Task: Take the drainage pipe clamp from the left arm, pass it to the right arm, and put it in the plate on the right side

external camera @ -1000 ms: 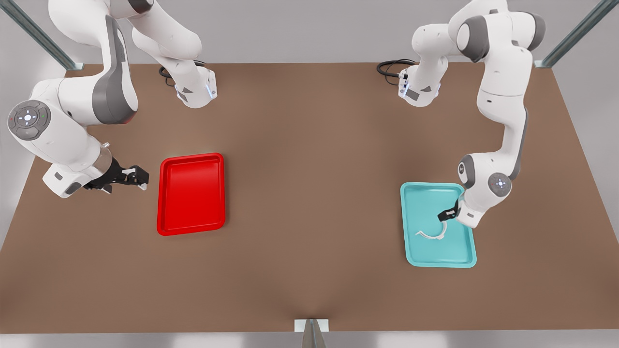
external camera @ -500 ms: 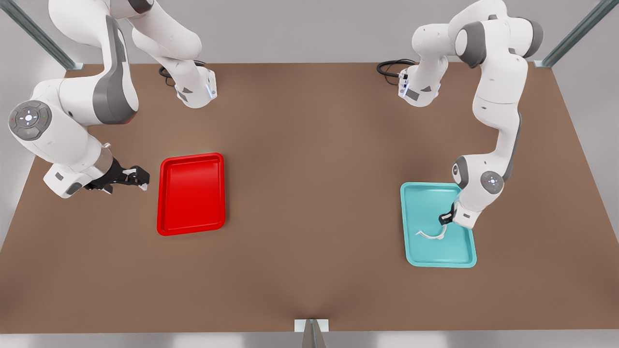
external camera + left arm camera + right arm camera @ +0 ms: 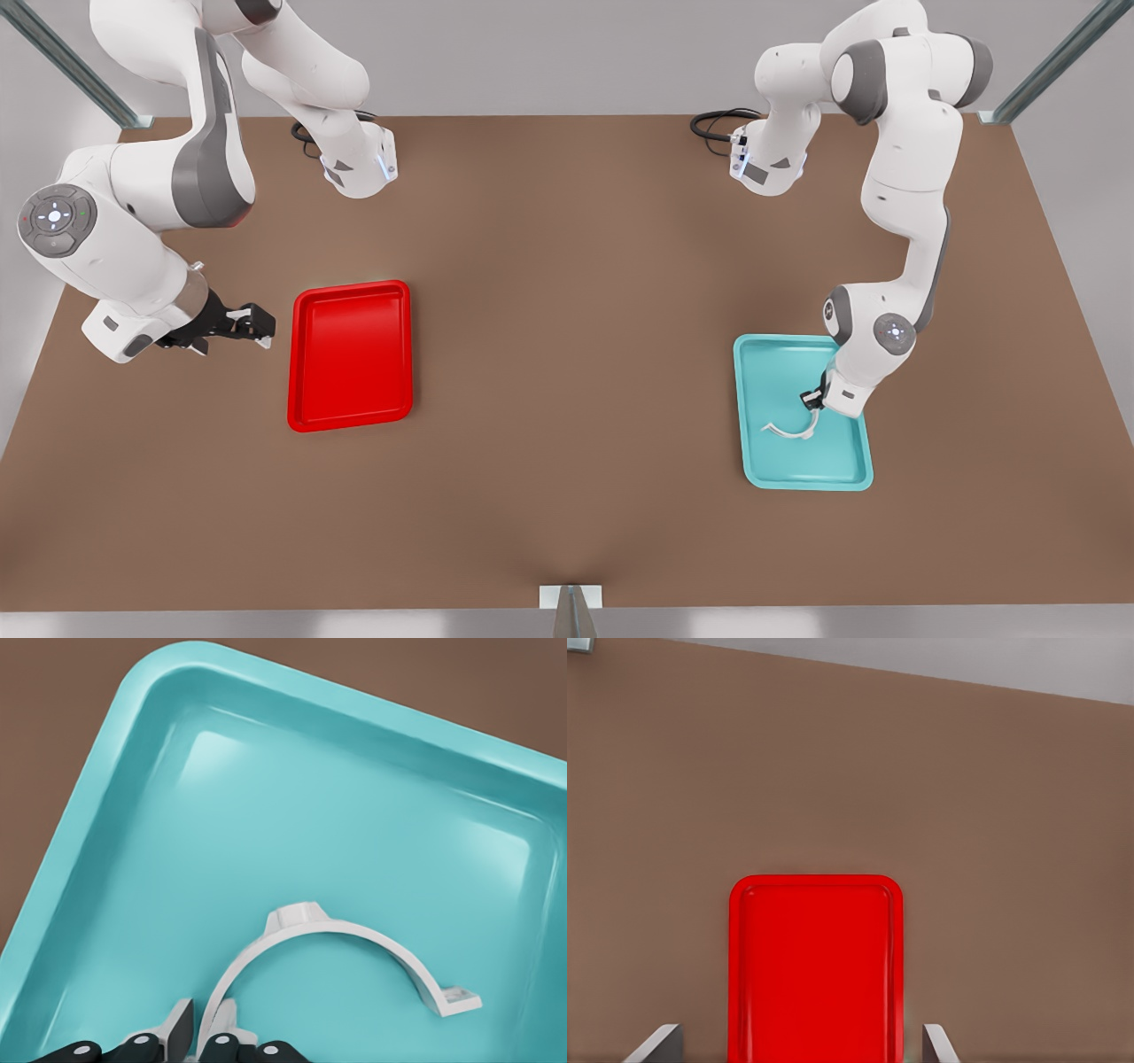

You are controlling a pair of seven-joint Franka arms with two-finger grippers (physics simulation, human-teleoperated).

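At the front view's lower right, we see the drainage pipe clamp (image 3: 788,431) lying in the teal tray (image 3: 846,465); our left claw (image 3: 811,400) straddles one end, fingers (image 3: 182,1025) slightly parted, not clenched. Our right claw (image 3: 252,324) waits spread wide beside the plate (image 3: 350,354).

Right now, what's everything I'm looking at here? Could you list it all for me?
Table: one, brown, under everything.
Red plate: one, red, on the front view's left, nothing in it.
Teal tray: one, teal, on the front view's right.
Clamp: one, white half-ring, lying in the teal tray.
Cables: black coils at the table's far edge.
Arms: two, white with grey bands.
Left tool: black, fingers either side of one end of the clamp.
Right tool: black, open, waiting beside the red plate.
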